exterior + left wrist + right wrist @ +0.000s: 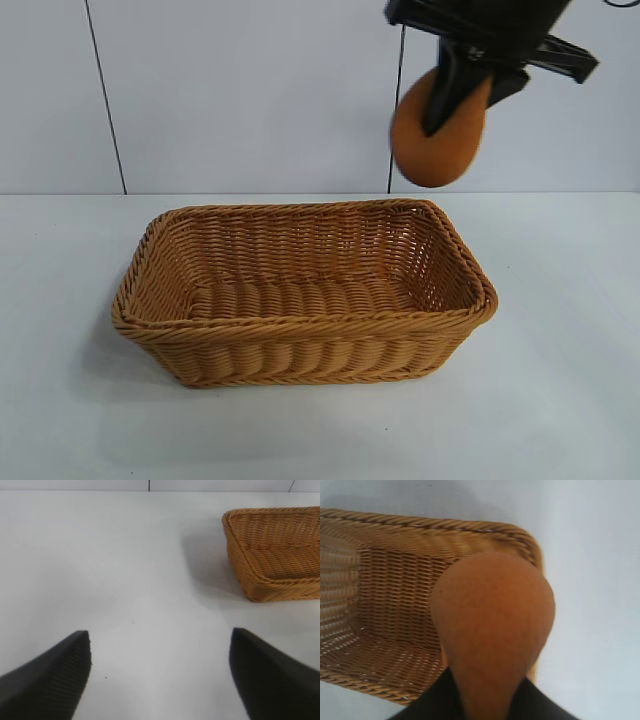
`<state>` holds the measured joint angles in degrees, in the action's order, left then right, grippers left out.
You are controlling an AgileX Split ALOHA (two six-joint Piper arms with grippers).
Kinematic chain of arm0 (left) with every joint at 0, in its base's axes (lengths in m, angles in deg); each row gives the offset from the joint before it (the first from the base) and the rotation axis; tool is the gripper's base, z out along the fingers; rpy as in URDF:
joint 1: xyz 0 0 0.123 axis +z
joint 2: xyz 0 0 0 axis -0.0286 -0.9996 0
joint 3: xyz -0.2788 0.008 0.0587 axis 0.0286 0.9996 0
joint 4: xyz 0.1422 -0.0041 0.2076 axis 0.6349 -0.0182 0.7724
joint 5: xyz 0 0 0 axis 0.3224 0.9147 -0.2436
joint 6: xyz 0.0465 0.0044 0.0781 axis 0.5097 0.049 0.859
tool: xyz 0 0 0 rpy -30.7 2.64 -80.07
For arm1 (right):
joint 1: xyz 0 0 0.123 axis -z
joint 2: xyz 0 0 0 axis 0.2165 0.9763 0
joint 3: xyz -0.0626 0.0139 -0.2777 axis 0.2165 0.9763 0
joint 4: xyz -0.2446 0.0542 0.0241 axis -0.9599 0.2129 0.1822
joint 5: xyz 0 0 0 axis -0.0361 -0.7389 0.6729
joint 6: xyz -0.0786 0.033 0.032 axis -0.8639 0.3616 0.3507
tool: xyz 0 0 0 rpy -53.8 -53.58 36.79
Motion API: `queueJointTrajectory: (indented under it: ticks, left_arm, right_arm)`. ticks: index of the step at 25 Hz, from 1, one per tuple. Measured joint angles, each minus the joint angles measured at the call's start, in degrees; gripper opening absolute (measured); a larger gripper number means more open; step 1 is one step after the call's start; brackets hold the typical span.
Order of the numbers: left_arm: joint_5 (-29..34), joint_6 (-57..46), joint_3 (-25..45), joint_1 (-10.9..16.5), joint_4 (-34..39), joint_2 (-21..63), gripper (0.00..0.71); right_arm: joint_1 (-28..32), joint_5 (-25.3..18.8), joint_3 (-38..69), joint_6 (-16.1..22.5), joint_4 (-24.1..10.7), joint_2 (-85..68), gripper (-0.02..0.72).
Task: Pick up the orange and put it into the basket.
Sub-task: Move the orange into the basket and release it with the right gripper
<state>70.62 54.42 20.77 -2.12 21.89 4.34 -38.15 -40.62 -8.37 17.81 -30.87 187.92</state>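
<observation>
**Orange held in the air above the basket's right end**

While the right gripper (455, 100) hangs high at the upper right of the exterior view, it is clenched on the orange (437, 135), its dark fingers (447, 95) pressed close against the fruit's sides. The jaws stand nearly together, so the orange bulges out below and in front of them, most of its matte brownish-orange skin in plain sight. The fruit is clear of the desk (560, 400) and touches nothing but the gripper.

Seen from the right wrist, the orange (492, 625) fills the middle of the picture, with the basket (385, 595) beneath and behind it; the fruit sits over the basket's corner rim, partly over the woven inside and partly over the white desk beside it.

The basket (300, 290) rests on the desk, its inside holding nothing.

The left gripper (160, 675) is parked low over bare desk, released and wide apart, gripping nothing. From its wrist view the basket (275, 555) lies well off to one side.
</observation>
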Motion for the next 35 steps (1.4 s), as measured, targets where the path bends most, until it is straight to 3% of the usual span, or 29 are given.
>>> queueJointTrajectory:
  ticks: [7,20,22,27,29,35]
  left_arm:
    - [0.00,0.00,0.00,0.00,0.00,0.00,0.549]
    - [-0.07,-0.05,0.00,0.00,-0.02,0.00,0.549]
    - [-0.07,-0.05,0.00,0.00,-0.07,0.00,0.549]
    - [-0.07,-0.05,0.00,0.00,-0.07,0.00,0.549]
    - [-0.07,-0.05,0.00,0.00,-0.07,0.00,0.549]
    - [-0.07,-0.05,0.00,0.00,-0.02,0.00,0.549]
  right_arm:
    - [-9.31,7.33,0.00,1.82,0.14,5.26,0.049]
    - [-9.73,9.60,0.00,1.99,-0.26,18.81,0.051]
    - [-9.73,9.54,0.00,1.99,-0.26,18.60,0.122]
    - [-9.73,7.90,-0.11,1.99,-0.82,17.06,0.588]
    - [-9.73,4.56,-1.96,1.99,-2.89,15.94,0.657]
    - [-9.73,-11.68,-13.89,4.38,-10.13,15.22,0.689]
